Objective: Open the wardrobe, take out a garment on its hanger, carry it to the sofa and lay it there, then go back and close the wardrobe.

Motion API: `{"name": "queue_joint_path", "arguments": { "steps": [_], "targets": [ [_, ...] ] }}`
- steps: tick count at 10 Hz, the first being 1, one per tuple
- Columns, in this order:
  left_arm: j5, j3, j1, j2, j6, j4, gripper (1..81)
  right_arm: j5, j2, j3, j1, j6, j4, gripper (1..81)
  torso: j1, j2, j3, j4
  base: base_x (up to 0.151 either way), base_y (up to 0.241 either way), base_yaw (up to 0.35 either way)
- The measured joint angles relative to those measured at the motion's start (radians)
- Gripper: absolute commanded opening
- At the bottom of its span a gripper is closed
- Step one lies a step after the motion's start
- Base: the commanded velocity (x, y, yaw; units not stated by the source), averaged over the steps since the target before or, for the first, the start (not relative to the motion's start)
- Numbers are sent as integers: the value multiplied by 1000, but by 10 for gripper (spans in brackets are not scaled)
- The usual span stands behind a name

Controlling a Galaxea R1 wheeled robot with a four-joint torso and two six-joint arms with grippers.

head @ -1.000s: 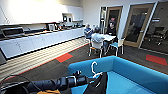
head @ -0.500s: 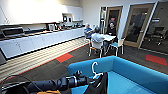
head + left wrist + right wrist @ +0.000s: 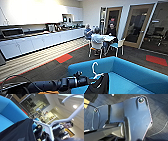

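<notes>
My left arm reaches in from the lower left, and my left gripper (image 3: 89,80) is shut on the white hanger (image 3: 94,71) just below its hook. The black garment (image 3: 100,86) hangs from it over the near end of the turquoise sofa (image 3: 132,75). In the left wrist view the hanger (image 3: 58,120) rises from the gripper, the garment (image 3: 18,131) drapes beside it and the sofa (image 3: 7,111) lies behind. The right wrist view holds the robot's dark plate above dark carpet.
Beyond the sofa, several people sit at a white table (image 3: 107,38) with white-and-blue chairs (image 3: 117,45). A long white kitchen counter (image 3: 37,41) runs along the left wall. Glass doors (image 3: 136,25) stand at the back right. A person (image 3: 66,125) shows in the left wrist view.
</notes>
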Motion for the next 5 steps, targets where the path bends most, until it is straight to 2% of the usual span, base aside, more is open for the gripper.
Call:
{"name": "queue_joint_path", "arguments": {
  "steps": [5],
  "targets": [
    [0, 0, -1, 1, 0, 0, 10, 4, 0, 0, 8, 0, 0, 811, 1, 1, 0, 0, 90, 0, 0]
  ]
}}
